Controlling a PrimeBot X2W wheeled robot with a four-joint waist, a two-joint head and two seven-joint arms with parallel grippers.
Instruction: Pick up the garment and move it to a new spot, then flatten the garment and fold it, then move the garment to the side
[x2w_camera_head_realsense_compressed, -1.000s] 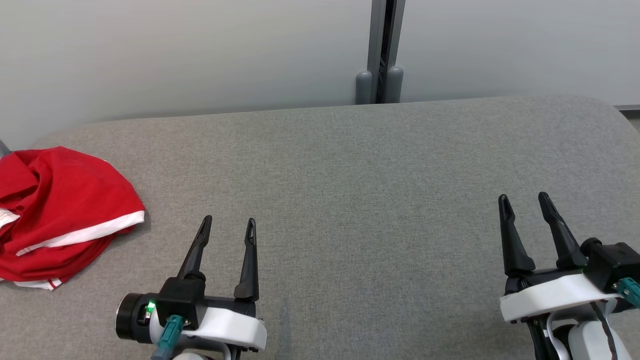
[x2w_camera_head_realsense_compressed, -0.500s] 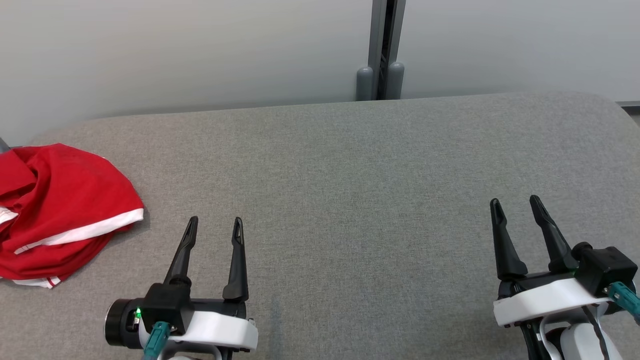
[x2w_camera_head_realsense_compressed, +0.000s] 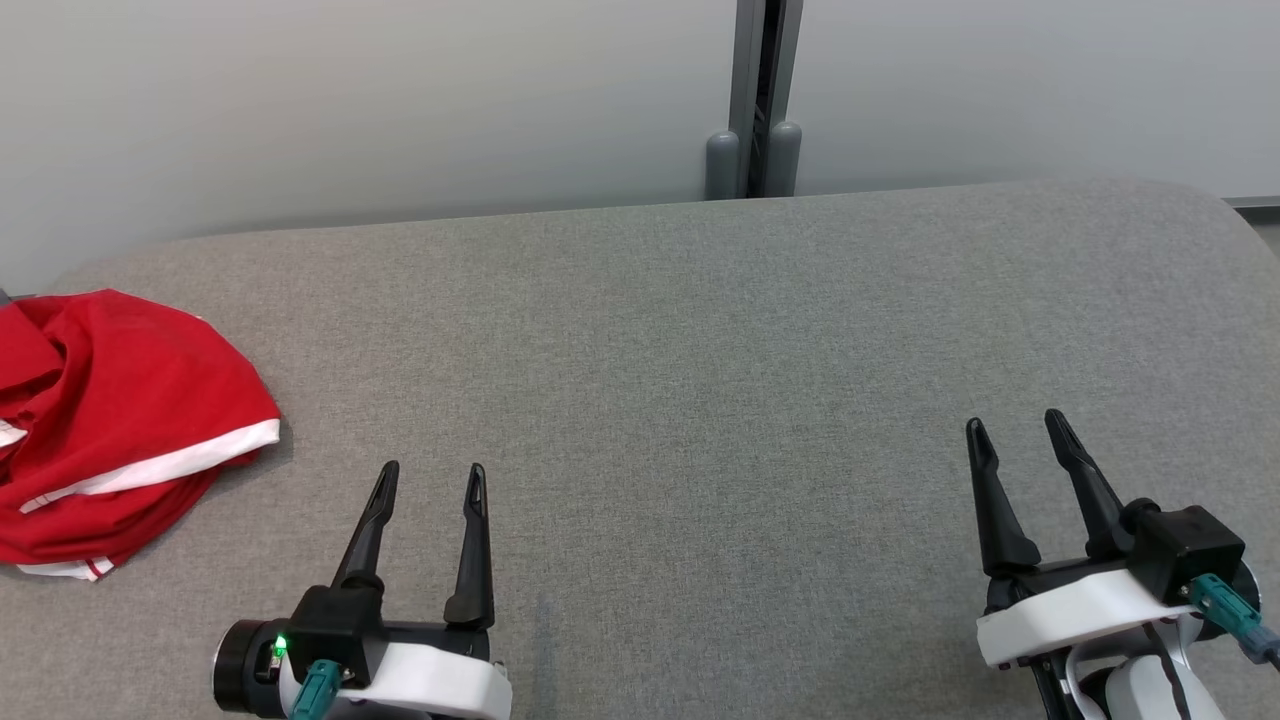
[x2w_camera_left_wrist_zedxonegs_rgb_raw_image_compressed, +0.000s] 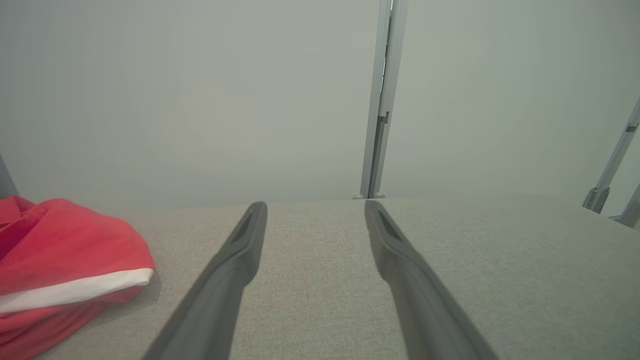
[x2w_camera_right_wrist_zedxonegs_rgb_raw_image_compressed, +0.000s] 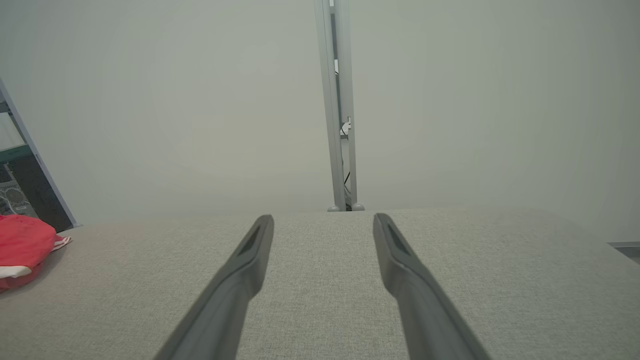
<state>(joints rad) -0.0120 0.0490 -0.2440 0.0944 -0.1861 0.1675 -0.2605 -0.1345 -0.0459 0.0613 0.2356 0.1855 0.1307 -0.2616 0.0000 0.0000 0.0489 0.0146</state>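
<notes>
The head camera looks down on the grey counter (x2w_camera_head_realsense_compressed: 700, 350) from above, both wrist cameras skim low along it, and all three share the wall post (x2w_camera_head_realsense_compressed: 752, 90) and red garment (x2w_camera_head_realsense_compressed: 130, 390).

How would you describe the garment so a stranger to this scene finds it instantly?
Start at the grey table. Look to its left end, left of the left gripper. The garment lies there: a crumpled heap with white trim, the only red thing.

Even, soft light, faint shadows (none hard), no glare; the wrist views look hazy and washed out.
</notes>
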